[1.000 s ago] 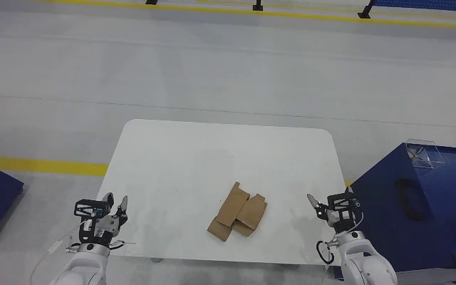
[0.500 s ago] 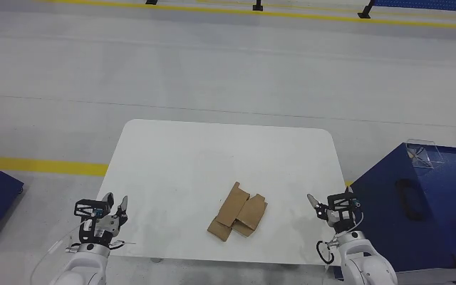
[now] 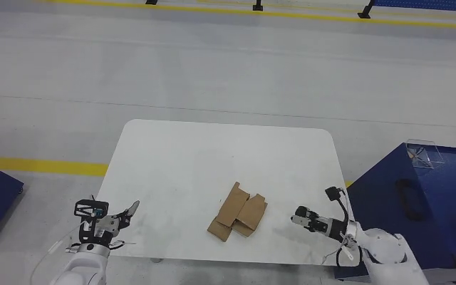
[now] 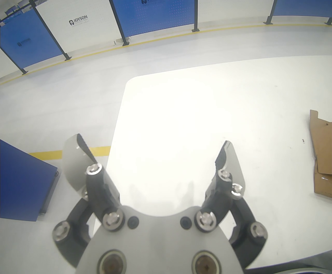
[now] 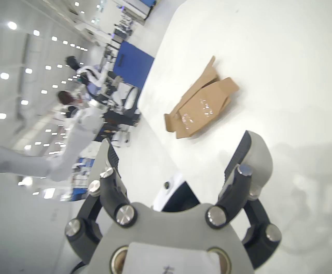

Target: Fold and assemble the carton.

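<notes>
Carton [image 4: 323,145] — partly cut off

A blue cabinet [image 3: 434,228] stands beside the white table [image 3: 185,164] on a yellow-lined floor [image 3: 214,64].

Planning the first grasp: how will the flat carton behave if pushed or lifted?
The carton is thin cardboard lying flat, so probably light and apt to slide on the smooth table when pushed. Its flaps stick out, so lifted by one edge it may hinge at creases.

A large industrial hall is suggested by the pale coated floor [image 3: 214,64], yellow lane lines [image 3: 50,166] and blue partition panels [image 4: 155,15] (rows of ceiling lights [image 5: 28,70] overhead).
</notes>
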`<action>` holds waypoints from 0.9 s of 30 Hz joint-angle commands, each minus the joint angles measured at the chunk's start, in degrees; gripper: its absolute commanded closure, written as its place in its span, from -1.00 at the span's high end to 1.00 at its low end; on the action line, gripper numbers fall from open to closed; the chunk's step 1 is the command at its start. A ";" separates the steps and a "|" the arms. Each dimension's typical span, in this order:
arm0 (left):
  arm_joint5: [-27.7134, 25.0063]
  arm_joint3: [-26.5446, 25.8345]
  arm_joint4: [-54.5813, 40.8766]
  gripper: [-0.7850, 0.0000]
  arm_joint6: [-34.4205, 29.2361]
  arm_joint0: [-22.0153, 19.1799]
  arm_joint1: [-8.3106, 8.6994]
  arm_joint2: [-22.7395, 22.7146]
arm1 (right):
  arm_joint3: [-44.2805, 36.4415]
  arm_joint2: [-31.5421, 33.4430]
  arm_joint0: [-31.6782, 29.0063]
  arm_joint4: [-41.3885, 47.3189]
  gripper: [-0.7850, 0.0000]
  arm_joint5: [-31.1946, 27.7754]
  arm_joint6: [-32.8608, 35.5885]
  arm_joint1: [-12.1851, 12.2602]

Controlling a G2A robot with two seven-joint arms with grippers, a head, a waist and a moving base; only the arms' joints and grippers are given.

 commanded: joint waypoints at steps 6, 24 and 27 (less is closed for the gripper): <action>0.00 0.00 0.00 1.00 0.00 0.00 0.00 0.00 | 15.31 -14.15 12.84 15.05 1.00 10.87 12.28 0.11; 0.00 0.00 0.00 1.00 0.00 0.00 0.00 0.00 | 36.76 -34.40 24.57 17.50 0.19 -1.34 0.05 -4.72; 0.00 0.00 0.00 1.00 0.00 0.00 0.00 0.00 | 40.36 -36.30 26.80 17.19 -0.17 -2.05 -0.66 -5.87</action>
